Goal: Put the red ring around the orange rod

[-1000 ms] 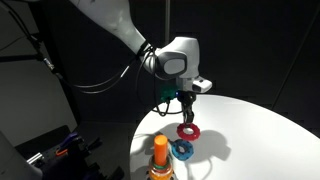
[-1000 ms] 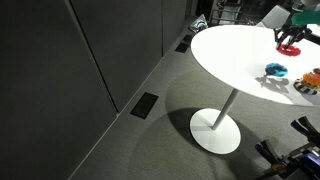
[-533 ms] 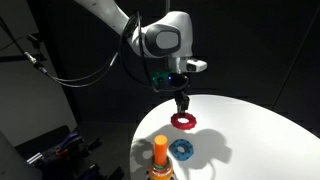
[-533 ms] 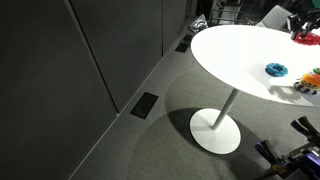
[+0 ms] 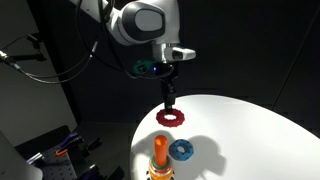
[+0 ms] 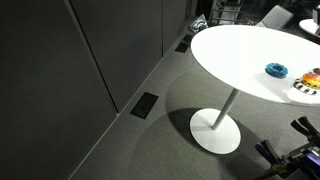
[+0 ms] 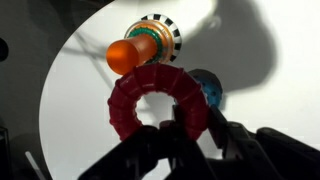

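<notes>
My gripper [image 5: 169,103] is shut on the red ring [image 5: 171,117] and holds it in the air above the white round table [image 5: 250,125]. In the wrist view the red ring [image 7: 158,102] is pinched at its lower right side between my fingers [image 7: 178,122]. The orange rod [image 5: 160,151] stands upright on a wider base near the table's front edge, below and in front of the held ring. In the wrist view the orange rod [image 7: 130,53] lies just beyond the ring. The gripper is out of view in the exterior view from afar.
A blue ring [image 5: 182,150] lies flat on the table right beside the rod; it also shows in the wrist view [image 7: 209,89] and in an exterior view [image 6: 276,69]. The table's pedestal foot [image 6: 216,131] stands on grey floor. Dark walls surround.
My gripper has risen and moved left with the red ring, from just above the blue ring to higher over the table behind the rod.
</notes>
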You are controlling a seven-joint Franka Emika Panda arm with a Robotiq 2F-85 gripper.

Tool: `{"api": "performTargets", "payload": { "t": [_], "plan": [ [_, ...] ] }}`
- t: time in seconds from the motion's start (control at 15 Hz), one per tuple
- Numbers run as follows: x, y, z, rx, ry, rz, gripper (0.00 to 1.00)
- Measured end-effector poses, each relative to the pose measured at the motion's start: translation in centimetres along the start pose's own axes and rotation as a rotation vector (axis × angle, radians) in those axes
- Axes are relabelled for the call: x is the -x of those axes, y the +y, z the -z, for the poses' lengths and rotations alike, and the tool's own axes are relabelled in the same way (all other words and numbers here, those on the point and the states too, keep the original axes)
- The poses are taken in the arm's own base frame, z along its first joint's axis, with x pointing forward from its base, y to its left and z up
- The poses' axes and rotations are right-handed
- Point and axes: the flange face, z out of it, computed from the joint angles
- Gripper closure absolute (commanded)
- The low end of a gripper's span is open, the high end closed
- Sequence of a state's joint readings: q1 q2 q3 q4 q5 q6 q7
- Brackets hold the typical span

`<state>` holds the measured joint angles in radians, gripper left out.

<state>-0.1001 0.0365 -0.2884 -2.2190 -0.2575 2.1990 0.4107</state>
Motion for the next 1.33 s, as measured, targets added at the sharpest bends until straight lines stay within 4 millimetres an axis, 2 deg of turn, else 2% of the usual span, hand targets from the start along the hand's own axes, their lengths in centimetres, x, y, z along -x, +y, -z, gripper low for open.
{"api": "performTargets", "payload": {
  "t": [0.2,0.47,1.33],
  "plan": [
    [1.6,1.1,0.0,0.000,-0.004,0.002,0.90],
    [2.7,2.4,-0.7,0.002,-0.018,-0.009,0.90],
    [3.3,4.6,-3.2,0.000,-0.004,-0.066,0.90]
  ]
}}
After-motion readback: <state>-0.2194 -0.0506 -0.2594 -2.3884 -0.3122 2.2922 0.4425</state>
